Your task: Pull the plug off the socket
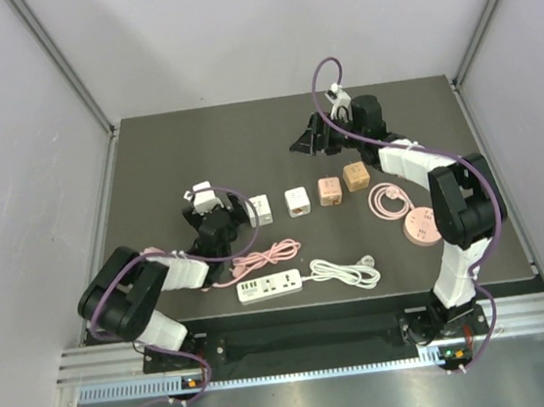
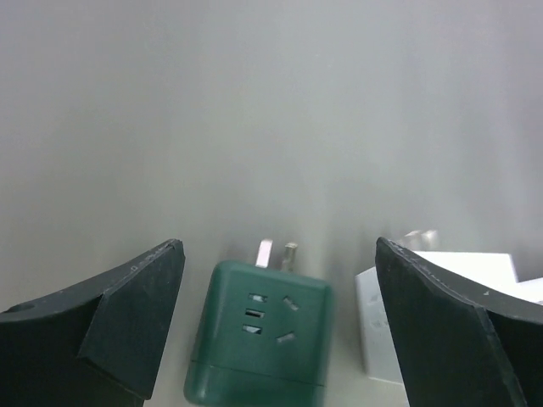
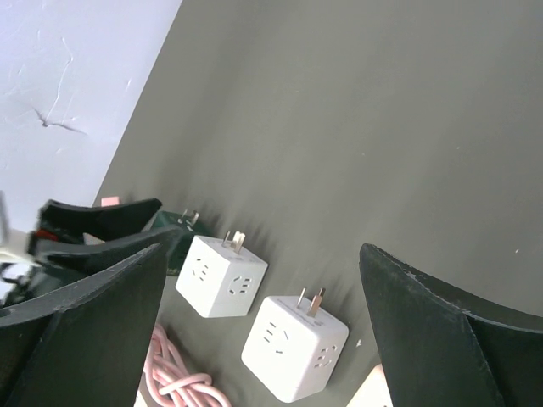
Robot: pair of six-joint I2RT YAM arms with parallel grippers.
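Lower the left gripper [image 2: 279, 246], spread wide on both sides of the green cube socket [image 2: 259, 343] just beside a white cube [image 2: 441, 284]; centre before closing; avoid the prongs [image 2: 277, 252]; hold the right gripper [image 3: 263, 250], also spread, well apart.

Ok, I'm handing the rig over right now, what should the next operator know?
Left gripper: open, fingers either side of the green cube adapter, not closed on it.
Right gripper: open, empty, raised over the table's far side.
A white cube adapter sits just right of the green one; the white power strip lies near the front edge.
Done: nothing gripped or pulled. The green adapter's prongs are bare and its visible face holds no plug.
To do: I cannot tell which plug is seated, so check the strip before closing.
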